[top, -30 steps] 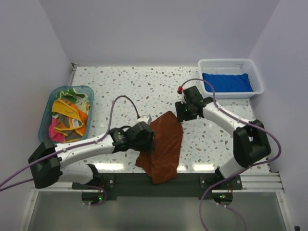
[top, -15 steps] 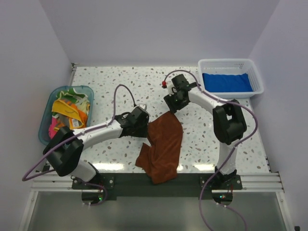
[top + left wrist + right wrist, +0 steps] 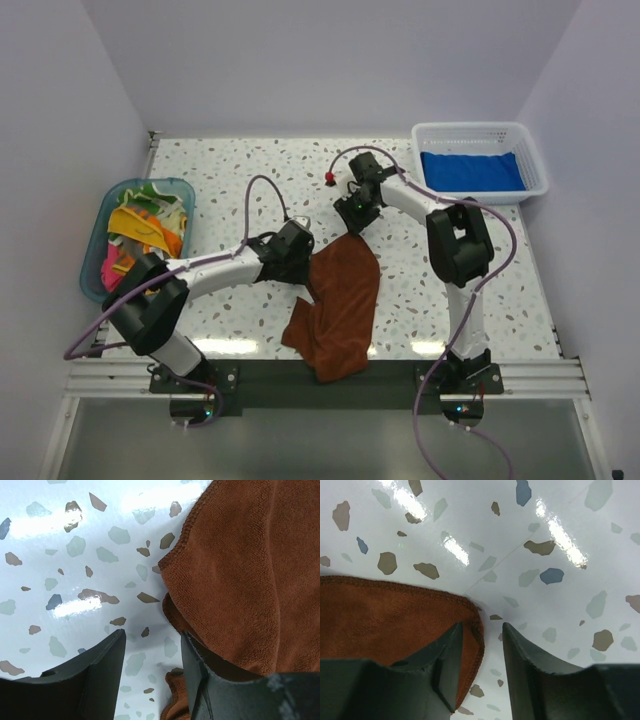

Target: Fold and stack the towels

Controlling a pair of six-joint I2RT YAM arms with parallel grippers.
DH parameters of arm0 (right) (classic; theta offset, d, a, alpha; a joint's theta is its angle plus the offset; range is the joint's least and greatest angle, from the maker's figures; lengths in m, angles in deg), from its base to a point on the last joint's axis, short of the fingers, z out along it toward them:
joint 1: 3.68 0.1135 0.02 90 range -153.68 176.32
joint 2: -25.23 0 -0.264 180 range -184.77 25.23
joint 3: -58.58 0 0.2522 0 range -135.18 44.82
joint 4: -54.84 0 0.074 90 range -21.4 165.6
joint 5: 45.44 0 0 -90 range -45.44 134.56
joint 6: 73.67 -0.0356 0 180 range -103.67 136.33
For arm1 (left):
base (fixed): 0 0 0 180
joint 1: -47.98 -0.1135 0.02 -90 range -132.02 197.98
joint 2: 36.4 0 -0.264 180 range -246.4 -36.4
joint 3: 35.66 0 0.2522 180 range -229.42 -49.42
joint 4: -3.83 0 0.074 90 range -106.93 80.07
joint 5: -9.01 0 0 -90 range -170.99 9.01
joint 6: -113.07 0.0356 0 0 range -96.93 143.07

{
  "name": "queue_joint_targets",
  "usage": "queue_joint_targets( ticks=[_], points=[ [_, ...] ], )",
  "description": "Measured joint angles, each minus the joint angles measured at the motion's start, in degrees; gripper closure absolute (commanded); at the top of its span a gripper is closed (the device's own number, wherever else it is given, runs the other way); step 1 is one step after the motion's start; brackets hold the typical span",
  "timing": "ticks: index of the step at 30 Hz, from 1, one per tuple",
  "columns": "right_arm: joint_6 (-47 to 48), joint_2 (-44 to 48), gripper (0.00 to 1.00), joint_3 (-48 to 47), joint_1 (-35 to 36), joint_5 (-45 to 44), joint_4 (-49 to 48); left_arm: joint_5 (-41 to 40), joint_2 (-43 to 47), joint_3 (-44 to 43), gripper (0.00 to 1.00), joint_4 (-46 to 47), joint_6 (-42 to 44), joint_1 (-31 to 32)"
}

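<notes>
A white terrazzo table (image 3: 300, 170) flecked with grey, brown and blue chips fills the floor of a pale lilac walled bay (image 3: 330, 60), with an aluminium rail (image 3: 540, 375) running along its six o'clock edge. A white plastic mesh basket (image 3: 470, 128) sits at the two o'clock corner. A translucent teal tub (image 3: 92, 252) sits at nine o'clock, close beside the left wall.
</notes>
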Motion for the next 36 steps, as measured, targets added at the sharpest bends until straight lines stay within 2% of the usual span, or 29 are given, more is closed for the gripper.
queue_joint_targets(
  ticks=[1,4,5,8,16,25,31,36],
  points=[
    [0.15,-0.42,0.64,-0.15,0.0,0.31,0.02,0.09,-0.2,0.0,0.48,0.09,0.0,-0.07],
    [0.68,-1.6,0.85,-0.28,-0.07,0.52,0.33,0.31,-0.55,0.0,0.5,0.44,0.0,-0.33],
    [0.68,-1.73,0.95,-0.39,-0.15,0.46,0.33,0.35,-0.63,0.0,0.5,0.59,0.0,-0.42],
    [0.22,-1.73,1.0,-0.42,-0.79,0.55,0.39,0.42,-0.98,0.0,0.53,0.94,0.0,-0.68],
    [-0.17,-1.73,1.0,-0.2,-2.32,-0.28,0.39,0.85,-2.99,-0.15,0.58,2.99,-0.07,-1.27],
    [-0.66,-1.07,1.0,1.03,-2.36,-0.85,-0.87,0.96,-6.4,-2.51,0.59,4.7,-0.02,-1.31],
    [-0.76,-0.52,1.0,1.88,-2.34,-1.07,-1.62,0.83,-7.08,-3.17,0.67,4.59,0.0,-1.16],
    [-0.76,0.13,1.0,2.82,-2.34,-1.57,-1.84,-1.64,-7.74,-3.85,0.68,3.8,-0.02,0.74]
  ],
)
